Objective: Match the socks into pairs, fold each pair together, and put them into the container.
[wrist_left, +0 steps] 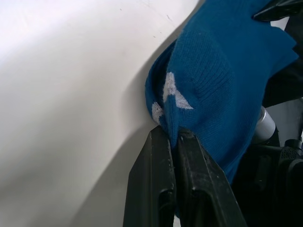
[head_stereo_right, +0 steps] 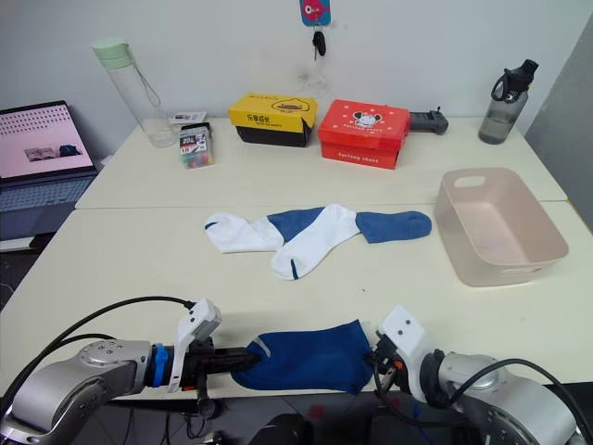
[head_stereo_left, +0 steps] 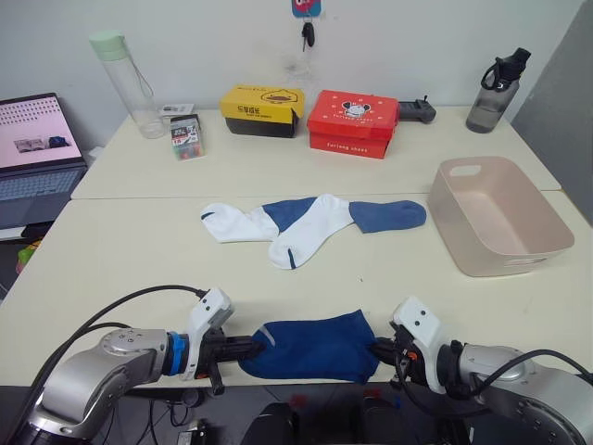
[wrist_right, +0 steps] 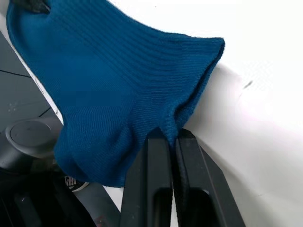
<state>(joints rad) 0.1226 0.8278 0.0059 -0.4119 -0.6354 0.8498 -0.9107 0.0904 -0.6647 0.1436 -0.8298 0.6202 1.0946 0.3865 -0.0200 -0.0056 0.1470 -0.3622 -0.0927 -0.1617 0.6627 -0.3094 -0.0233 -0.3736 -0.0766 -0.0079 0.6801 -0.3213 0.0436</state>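
A dark navy sock (head_stereo_left: 310, 348) lies stretched along the table's front edge; I cannot tell if a second one lies under it. My left gripper (head_stereo_left: 252, 349) is shut on its toe end, where a pale mark (wrist_left: 171, 92) shows. My right gripper (head_stereo_left: 378, 349) is shut on the ribbed cuff end (wrist_right: 189, 71). Mid-table, two white socks (head_stereo_left: 232, 222) (head_stereo_left: 310, 230) overlap two medium blue socks (head_stereo_left: 289, 211) (head_stereo_left: 389, 215) in a row. The pink-beige container (head_stereo_left: 482, 258) stands empty at the right.
Along the back sit a yellow box (head_stereo_left: 262, 109), a red box (head_stereo_left: 352, 122), a clear bottle (head_stereo_left: 130, 85), a small packet (head_stereo_left: 186, 137), a black controller (head_stereo_left: 417, 111) and a dark bottle (head_stereo_left: 496, 88). A laptop (head_stereo_left: 37, 148) stands at the far left.
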